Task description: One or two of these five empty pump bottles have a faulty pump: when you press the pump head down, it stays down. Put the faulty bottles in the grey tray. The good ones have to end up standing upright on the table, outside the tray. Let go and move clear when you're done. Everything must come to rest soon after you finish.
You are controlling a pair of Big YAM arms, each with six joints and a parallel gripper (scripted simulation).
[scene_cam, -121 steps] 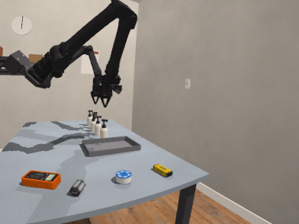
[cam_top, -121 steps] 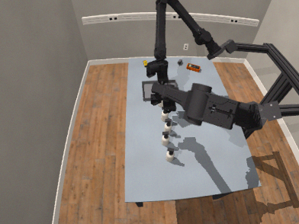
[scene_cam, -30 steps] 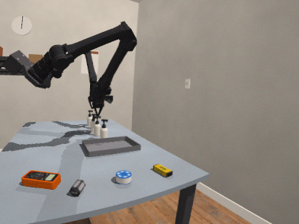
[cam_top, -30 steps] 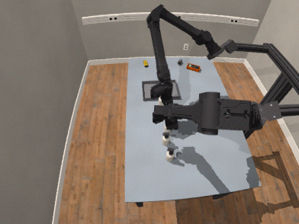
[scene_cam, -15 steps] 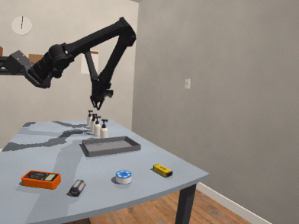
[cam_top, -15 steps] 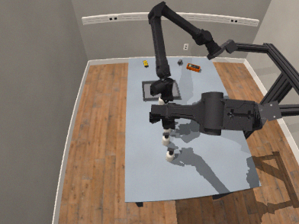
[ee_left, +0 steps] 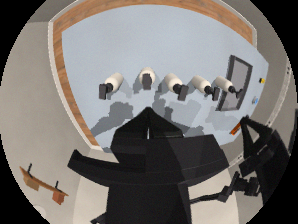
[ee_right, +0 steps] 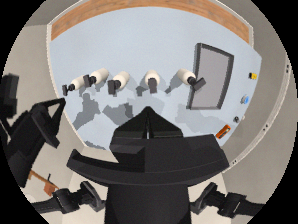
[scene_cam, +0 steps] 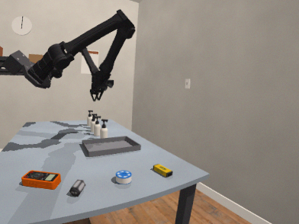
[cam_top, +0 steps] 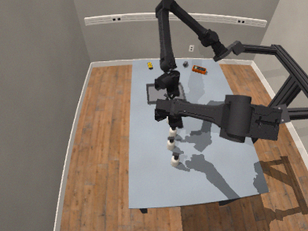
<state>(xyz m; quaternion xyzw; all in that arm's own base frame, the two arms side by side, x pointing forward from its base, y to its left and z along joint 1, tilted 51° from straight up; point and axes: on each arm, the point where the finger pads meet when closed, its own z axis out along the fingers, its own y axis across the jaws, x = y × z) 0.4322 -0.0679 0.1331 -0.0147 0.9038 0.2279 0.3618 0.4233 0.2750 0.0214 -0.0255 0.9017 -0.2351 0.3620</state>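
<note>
Several white pump bottles with black heads stand upright in a row on the table (scene_cam: 97,126). In the top view three show (cam_top: 172,144); my arms hide the others. The grey tray (scene_cam: 110,145) lies empty just beyond the row's end, and it also shows in the right wrist view (ee_right: 212,76). My right gripper (scene_cam: 94,98) (cam_top: 170,94) is shut and empty, hanging well above the bottles near the tray end. My left gripper (cam_top: 173,121) is shut and empty, above the row's middle. The left wrist view shows the whole row (ee_left: 174,84) far below. The pump heads are too small to tell whether any is down.
At the table end beyond the tray lie an orange multimeter (scene_cam: 41,179), a small dark cylinder (scene_cam: 76,187), a blue and white roll (scene_cam: 123,176) and a yellow tool (scene_cam: 162,170). A black frame (cam_top: 291,78) stands beside the table.
</note>
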